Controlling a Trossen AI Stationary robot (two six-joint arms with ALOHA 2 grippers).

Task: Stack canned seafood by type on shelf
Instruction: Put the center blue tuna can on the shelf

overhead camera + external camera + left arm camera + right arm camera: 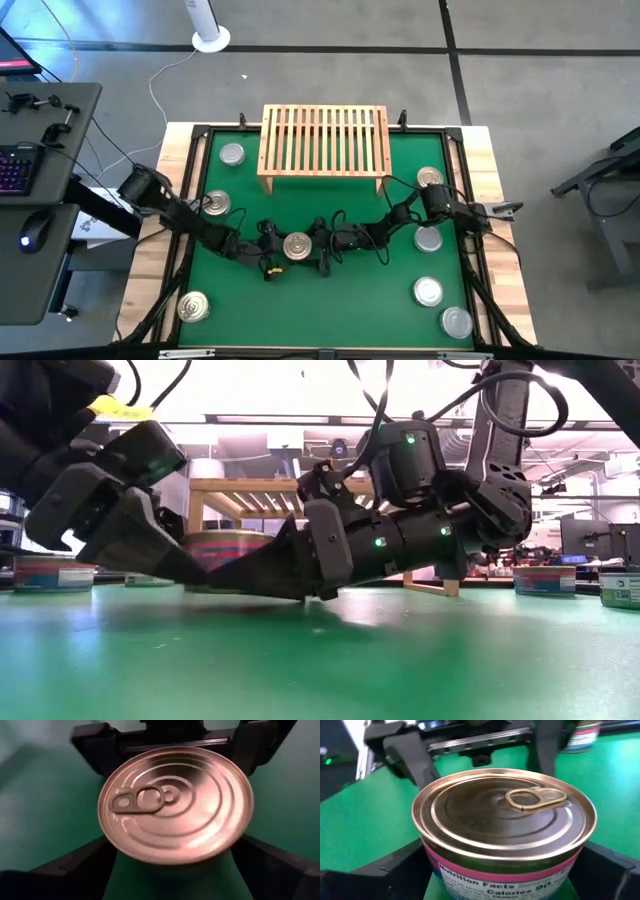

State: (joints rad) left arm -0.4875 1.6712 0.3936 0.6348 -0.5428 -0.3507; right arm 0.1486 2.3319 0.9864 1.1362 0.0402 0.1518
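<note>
Left tool (272,247), right tool (322,246) flanking gold-topped tin (297,245), apparently untouching

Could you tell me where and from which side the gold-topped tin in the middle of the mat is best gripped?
Grip the gold-topped tin across its round side wall, below the rim, coming in low and level along the green mat. It stands upright and short, and its flat top offers only a small pull ring. Both the left gripper and right gripper already flank it, open.
</note>
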